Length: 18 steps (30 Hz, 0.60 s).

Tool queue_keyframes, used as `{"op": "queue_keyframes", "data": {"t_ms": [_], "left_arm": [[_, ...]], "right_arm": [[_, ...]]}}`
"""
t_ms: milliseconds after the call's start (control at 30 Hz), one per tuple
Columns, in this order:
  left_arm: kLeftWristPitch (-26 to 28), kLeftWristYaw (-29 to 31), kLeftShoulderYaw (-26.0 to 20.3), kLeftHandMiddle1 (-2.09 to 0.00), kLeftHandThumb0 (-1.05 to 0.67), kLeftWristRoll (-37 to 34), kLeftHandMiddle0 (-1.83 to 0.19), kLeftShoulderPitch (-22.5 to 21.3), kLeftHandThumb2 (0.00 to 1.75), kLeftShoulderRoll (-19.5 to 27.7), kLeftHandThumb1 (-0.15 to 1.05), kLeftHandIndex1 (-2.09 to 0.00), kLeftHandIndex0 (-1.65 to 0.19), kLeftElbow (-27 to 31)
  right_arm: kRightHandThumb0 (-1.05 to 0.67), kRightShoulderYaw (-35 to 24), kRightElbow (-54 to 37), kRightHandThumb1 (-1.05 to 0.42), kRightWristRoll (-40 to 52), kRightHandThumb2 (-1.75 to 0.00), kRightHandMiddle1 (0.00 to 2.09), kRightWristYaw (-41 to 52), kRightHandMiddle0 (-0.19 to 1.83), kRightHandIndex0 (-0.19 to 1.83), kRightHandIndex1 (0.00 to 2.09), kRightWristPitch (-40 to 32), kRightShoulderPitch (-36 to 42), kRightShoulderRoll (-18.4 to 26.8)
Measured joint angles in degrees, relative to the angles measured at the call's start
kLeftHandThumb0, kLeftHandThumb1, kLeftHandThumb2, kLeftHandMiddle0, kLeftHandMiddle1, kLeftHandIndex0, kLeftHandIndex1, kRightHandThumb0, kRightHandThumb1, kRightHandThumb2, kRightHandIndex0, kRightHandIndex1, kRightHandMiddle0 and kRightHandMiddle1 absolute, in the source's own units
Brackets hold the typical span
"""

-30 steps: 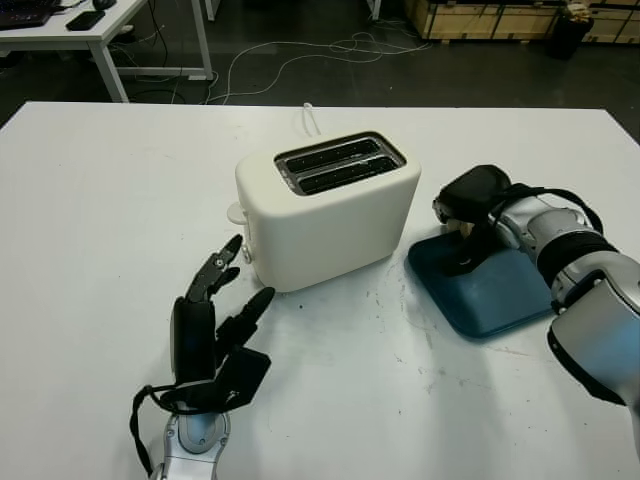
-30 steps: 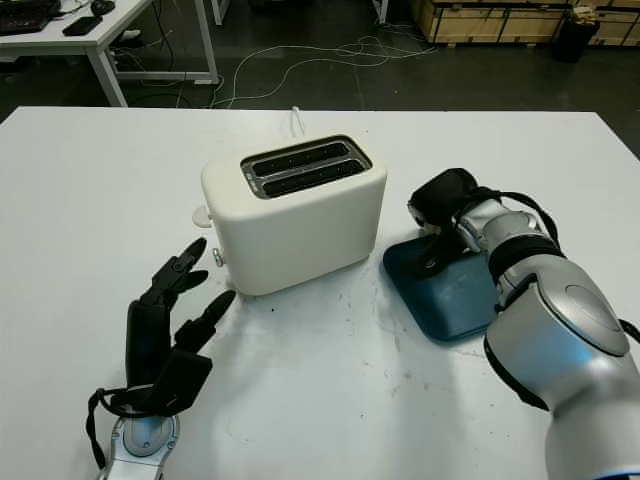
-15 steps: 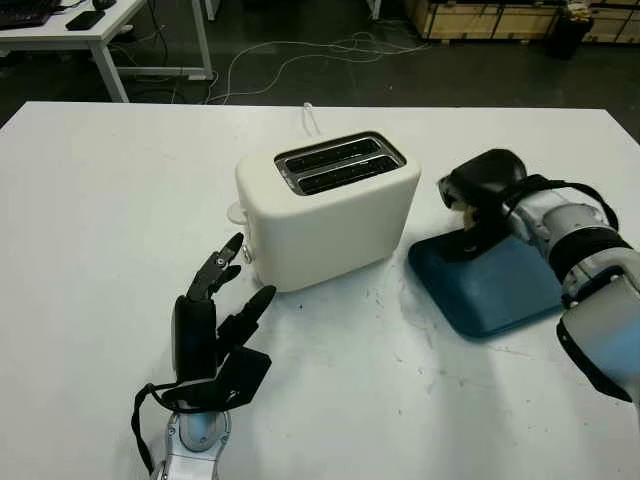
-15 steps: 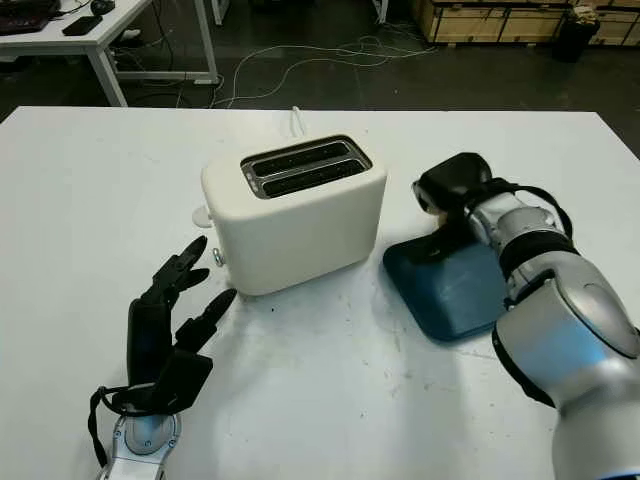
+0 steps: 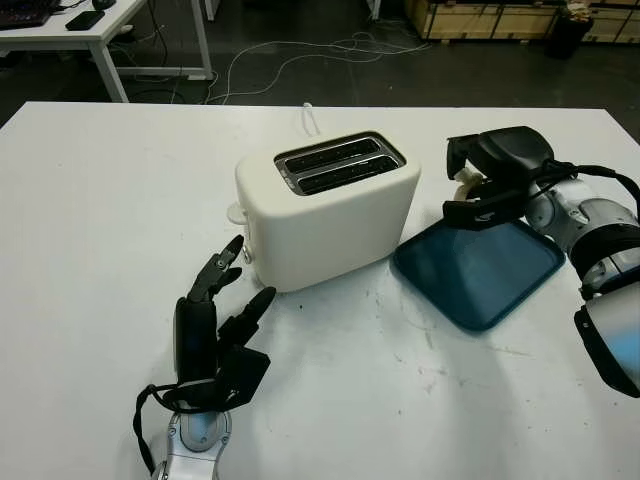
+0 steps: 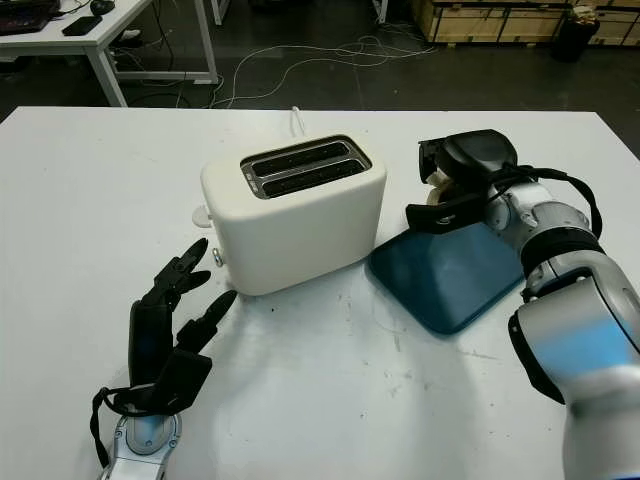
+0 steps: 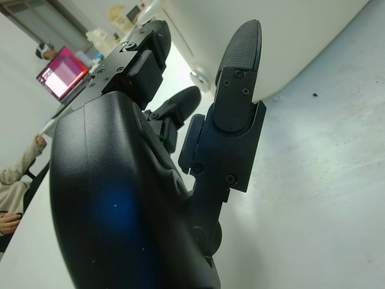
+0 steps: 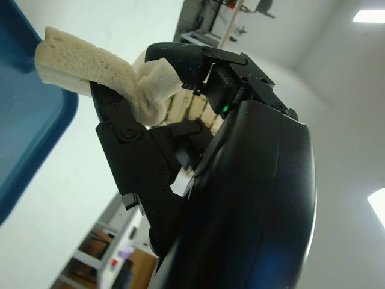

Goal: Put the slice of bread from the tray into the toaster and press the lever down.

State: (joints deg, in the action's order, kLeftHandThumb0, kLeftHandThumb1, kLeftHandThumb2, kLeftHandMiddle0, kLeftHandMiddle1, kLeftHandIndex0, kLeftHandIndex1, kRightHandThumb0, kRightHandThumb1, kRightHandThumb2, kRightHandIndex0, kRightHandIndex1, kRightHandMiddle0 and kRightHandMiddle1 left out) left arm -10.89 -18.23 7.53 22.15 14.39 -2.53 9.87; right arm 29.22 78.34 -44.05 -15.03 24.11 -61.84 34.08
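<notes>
The white two-slot toaster (image 5: 325, 205) stands mid-table with both slots bare; its lever knob (image 5: 236, 213) sticks out of the left end. Right of it lies the blue tray (image 5: 480, 265), with nothing on it. My right hand (image 5: 462, 195) hovers above the tray's far edge, lower than the toaster's top, shut on the pale bread slice (image 8: 84, 66), which is pinched and bent between the fingers. A bit of the bread (image 6: 437, 190) peeks out under the hand. My left hand (image 5: 248, 272) is open above the table, front-left of the toaster.
The toaster's white cord (image 5: 312, 118) runs toward the table's far edge. Beyond it are a dark floor with cables, another white table (image 5: 100, 35) at far left, and wooden crates (image 5: 500, 18) at the back. A person's sleeve (image 7: 15, 180) shows in the left wrist view.
My right hand has risen off the tray with the bread, moving up and back. The tray has slid and turned toward the toaster. The left hand has not moved.
</notes>
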Motion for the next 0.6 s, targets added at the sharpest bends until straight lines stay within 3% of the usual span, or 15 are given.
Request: {"op": "queue_keyframes", "data": {"t_ms": [600], "left_arm": [[0.01, 0.03, 0.07, -0.85, -0.59, -0.12, -0.32, -0.61, 0.18, 0.16, 0.92, -0.01, -0.53, -0.64]], "right_arm": [[-0.19, -9.00, -1.53, -0.89, 7.60, -0.01, 1.75, 6.75, 0.71, 0.88, 1.75, 2.70, -0.17, 1.75]]}}
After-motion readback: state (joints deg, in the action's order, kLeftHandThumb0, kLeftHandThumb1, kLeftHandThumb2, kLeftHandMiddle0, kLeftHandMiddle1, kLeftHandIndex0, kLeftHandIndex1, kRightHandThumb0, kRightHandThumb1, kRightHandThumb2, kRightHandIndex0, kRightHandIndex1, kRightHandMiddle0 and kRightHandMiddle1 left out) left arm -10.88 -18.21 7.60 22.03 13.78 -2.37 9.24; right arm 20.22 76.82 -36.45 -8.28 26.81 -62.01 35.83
